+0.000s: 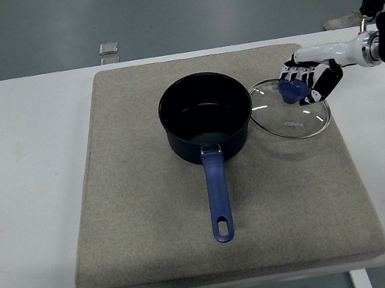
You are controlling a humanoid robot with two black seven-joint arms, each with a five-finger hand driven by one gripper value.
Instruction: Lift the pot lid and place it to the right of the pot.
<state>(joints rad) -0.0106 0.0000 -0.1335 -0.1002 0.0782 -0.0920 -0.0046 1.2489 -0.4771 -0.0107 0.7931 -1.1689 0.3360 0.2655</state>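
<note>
On the left the mat (117, 224) lies bare over the white table (13, 183); nothing there to trouble me. At the middle stands the pot (206, 115), open, its handle (218, 199) pointing toward my near edge. Just right of it is the lid (289, 107), glass, lying low over the mat, its left rim very near the pot's wall, perhaps touching, I cannot tell. My right hand (308, 82) is clenched on the lid's blue knob (290, 89). The risk, as I judge it: if I let go with the rim riding the pot, the lid may slide or clatter; if I pull away with fingers snagged on the knob, I may drag it off its place.
</note>
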